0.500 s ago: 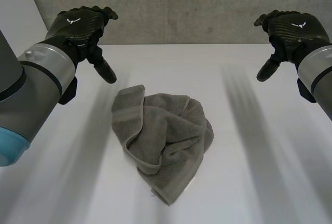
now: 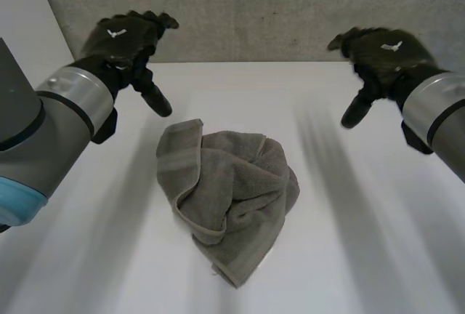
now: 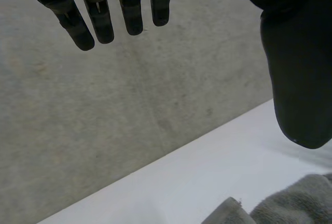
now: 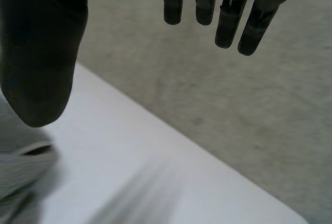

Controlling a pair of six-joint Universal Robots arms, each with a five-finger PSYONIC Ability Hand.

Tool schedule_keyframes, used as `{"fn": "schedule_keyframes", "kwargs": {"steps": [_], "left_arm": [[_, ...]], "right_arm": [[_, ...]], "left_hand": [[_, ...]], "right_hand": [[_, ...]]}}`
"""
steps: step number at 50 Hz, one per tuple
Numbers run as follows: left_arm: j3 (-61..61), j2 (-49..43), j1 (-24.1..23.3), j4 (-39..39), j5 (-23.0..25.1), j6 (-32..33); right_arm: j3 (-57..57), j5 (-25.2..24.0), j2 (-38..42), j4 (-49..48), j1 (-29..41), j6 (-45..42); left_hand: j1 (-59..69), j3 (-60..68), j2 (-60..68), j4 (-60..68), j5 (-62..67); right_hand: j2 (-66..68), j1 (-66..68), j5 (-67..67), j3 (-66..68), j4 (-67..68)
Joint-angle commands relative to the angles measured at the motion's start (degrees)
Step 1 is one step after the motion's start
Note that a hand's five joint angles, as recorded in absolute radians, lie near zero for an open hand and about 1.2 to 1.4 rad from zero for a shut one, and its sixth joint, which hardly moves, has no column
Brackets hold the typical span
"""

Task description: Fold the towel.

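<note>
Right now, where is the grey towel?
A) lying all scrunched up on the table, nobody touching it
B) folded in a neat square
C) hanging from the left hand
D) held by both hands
A: the towel lies bunched on the white table, while the left hand and the right hand hover open, apart from it.

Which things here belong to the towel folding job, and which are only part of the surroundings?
For the job:
- towel, crumpled in a heap on the table
- left hand, open, not touching the towel
- right hand, open, not touching the towel

Only surroundings:
- white table, which carries the towel
- grey wall behind the table
</note>
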Motion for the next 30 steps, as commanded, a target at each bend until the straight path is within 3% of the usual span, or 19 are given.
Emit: {"fn": "schedule_keyframes", "kwargs": {"steps": [1,5,11,16,19,30], "left_arm": [[-3.28,-5.6,2.26,3.31,11.3,3.18],[-4.34,-7.72,2.96,3.31,13.6,8.64],[-8.64,-12.2,4.63,3.57,16.5,26.71],[-10.92,-14.14,5.07,3.66,18.6,34.99],[-12.24,-14.49,5.69,3.66,19.75,37.72],[-12.78,-16.33,5.86,4.36,20.9,38.52]], "right_arm": [[3.18,-8.44,0.31,13.88,2.6,-5.07],[6.61,-10.46,0.57,14.08,5.32,-6.57],[14.87,-13.63,3.9,9.96,10.16,-9.56],[17.6,-13.29,7.68,4.86,13.76,-9.91],[19.01,-13.46,9.35,1.52,15.0,-9.91],[19.28,-13.2,15.07,-6.39,18.16,-9.91]], "left_hand": [[-4.96,-4.12,-4.67,-4.64,-12.42],[-4.96,-4.12,-4.67,-4.64,-12.42],[-4.96,-4.12,-4.67,-4.64,-12.42],[-4.96,-4.12,-4.67,-4.64,-12.42],[-4.96,-4.12,-4.67,-4.64,-12.42],[-0.43,0.41,-0.14,-0.12,-7.9]], "right_hand": [[-3.98,-2.99,-3.29,-3.89,-4.52],[-3.98,-2.99,-3.29,-3.89,-4.52],[-3.98,-2.99,-3.29,-3.89,-4.52],[-3.98,-2.99,-3.29,-3.89,-4.52],[-1.39,-0.39,-0.7,-1.3,-1.92],[8.86,9.86,9.55,8.95,8.33]]}}
